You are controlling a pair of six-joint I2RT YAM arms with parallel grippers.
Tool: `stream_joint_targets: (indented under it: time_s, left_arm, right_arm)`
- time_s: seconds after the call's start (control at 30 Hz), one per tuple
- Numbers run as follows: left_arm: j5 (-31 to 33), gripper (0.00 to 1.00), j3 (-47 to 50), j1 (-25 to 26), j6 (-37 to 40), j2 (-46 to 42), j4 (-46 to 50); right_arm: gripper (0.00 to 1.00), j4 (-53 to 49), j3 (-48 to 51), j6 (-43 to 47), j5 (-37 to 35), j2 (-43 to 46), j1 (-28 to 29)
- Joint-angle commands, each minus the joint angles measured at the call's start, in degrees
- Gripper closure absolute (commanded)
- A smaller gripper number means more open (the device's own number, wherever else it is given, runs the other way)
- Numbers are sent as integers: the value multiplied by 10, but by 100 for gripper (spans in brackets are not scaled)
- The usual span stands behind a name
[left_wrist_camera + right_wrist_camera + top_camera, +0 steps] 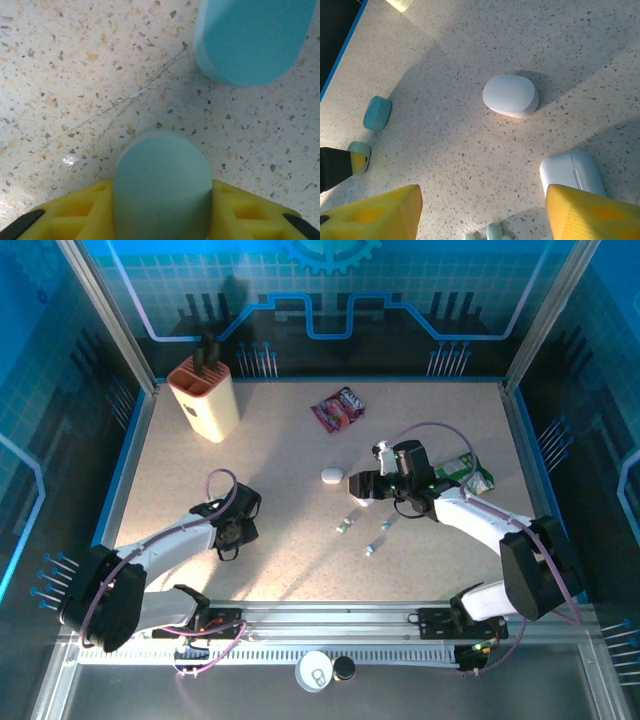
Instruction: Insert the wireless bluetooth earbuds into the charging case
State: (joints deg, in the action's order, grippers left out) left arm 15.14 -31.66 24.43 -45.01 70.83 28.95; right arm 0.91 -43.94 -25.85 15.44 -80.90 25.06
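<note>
Though parked right above the work, grips nothing with the right claw (482,196), yellow fingers spread wide. As for the left claw (205,112): yellow fingers around a teal rounded object. Finds the earbuds (345,525) lying loose on the table near the right claw, none seated in a case.

Plenty to go wrong from here. Might squirt a tiny glossy bud out from between such broad fingers, or knock a neighbouring bud aside on the way down. Appears to face two shut lids, so needs one opened first. Could also send an unheld case skidding under a push.

Counts two claws. Counts two white cases, one (510,95) out ahead and one (572,172) just beside the right finger. Counts three small spots of buds from above, exact number too small to tell.
</note>
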Motion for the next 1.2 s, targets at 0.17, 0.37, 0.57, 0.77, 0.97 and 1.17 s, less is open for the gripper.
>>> stream_joint_targets:
  time_s: [0.17, 0.37, 0.57, 0.77, 0.97, 1.17]
  left_arm:
    - [-184, 58, 41, -1, 118, -70, -191]
    - [-258, 60, 37, 0, 157, -53, -271]
    - [-349, 60, 41, 0, 177, -11, -359]
    - [-439, 59, 47, 9, 198, 20, -442]
    - [-372, 60, 43, 42, 224, 40, -485]
    - [-179, 62, -28, 53, 129, 73, -267]
  right_arm:
    - [34, 9, 9, -2, 13, 35, -4]
    - [34, 3, 20, -7, 26, 62, -7]
    - [34, 1, 26, -16, 43, 73, -9]
    - [34, 14, 32, -43, 76, 67, -9]
    - [34, 5, 16, -80, 116, 43, -9]
    - [34, -6, 13, -70, 114, 36, -9]
